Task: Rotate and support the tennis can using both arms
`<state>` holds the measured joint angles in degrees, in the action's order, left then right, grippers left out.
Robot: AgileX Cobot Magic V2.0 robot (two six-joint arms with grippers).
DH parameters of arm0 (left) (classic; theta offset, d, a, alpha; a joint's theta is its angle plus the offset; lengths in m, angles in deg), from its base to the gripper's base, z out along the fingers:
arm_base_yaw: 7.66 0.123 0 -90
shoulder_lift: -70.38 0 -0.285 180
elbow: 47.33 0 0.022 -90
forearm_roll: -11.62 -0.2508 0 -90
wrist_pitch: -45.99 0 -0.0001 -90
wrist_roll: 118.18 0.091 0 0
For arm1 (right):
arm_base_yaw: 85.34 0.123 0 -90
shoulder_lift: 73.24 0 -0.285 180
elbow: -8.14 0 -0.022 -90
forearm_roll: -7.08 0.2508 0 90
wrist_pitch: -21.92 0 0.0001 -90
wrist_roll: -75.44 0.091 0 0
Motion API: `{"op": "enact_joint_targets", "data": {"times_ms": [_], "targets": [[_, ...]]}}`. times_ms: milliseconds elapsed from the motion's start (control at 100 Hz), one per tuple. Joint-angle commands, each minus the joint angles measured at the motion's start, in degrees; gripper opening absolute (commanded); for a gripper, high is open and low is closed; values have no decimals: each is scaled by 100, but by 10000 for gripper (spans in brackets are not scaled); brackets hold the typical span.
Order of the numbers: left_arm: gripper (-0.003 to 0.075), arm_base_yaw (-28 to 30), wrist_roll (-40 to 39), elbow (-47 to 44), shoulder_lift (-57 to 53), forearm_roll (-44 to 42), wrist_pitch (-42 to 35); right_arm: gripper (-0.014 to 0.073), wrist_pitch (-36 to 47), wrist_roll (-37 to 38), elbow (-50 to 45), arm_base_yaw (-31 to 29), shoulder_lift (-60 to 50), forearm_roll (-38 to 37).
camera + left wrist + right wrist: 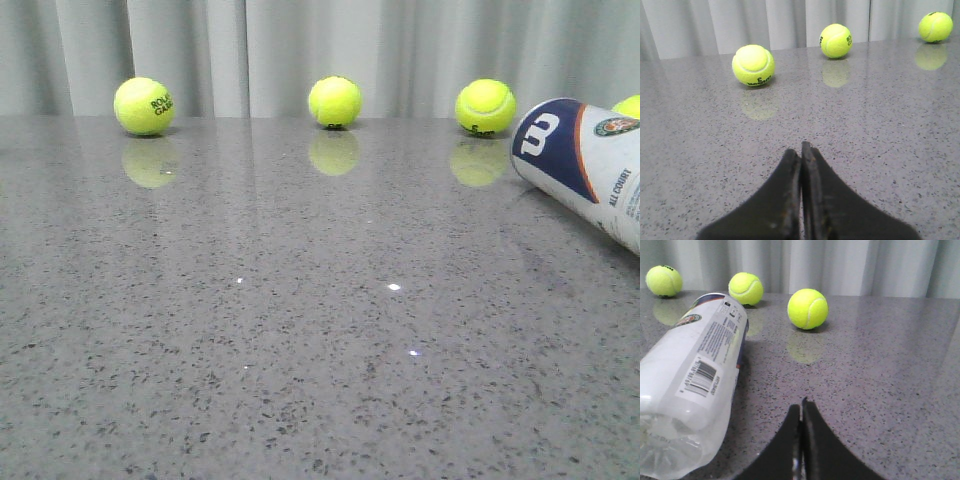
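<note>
Nothing's begun here, folks: the tennis can (590,165) lies flat on its side at the right edge of the desk (300,330), toward the far right corner, and neither arm is touching it. All of the rotating and supporting looks yet to come, going by how things lie.

Left gripper (801,150): fingers pressed tip to tip, holding nothing, low over bare desk, with the can nowhere in its wrist view. Right gripper (801,407): same story, pinched together and empty, with the can just beside it, apart from the fingers. Neither arm shows in the front view.

Now the can itself: white plastic body, navy panel with a white "W", an orange stripe, a round badge and "ALL COURT" lettering. From the right wrist view there's a barcode label and a clear moulded end nearest the camera. It looks smooth and round, so my guess is it could roll if nudged off-centre.

Tennis balls (335,102) line the far edge, one very near the can
</note>
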<state>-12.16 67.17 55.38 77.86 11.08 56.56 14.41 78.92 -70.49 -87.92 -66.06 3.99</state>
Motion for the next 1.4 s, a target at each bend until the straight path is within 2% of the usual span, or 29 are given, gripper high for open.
{"op": "enact_joint_targets", "data": {"times_ms": [0, 590, 940, 1100, 1260, 1390], "targets": [[-18, 12, -4, -251, -199, 54, -488, -70, 414, -52, -26, -19, -98, -8], [-18, 12, -4, -251, -199, 54, -488, -70, 444, -52, -26, -19, -98, -8], [-18, 12, -4, -251, -199, 54, -488, -70, 1235, -52, 77, -19, -98, -8], [-18, 12, -4, -251, -199, 54, -488, -70, 618, -52, 682, -19, 36, -15], [-18, 12, -4, -251, -199, 54, -488, -70, -1121, -52, 1714, -19, 637, -60], [-18, 12, -4, -251, -199, 54, -488, -70, -1349, -52, 2292, -19, 1268, 12]]}}
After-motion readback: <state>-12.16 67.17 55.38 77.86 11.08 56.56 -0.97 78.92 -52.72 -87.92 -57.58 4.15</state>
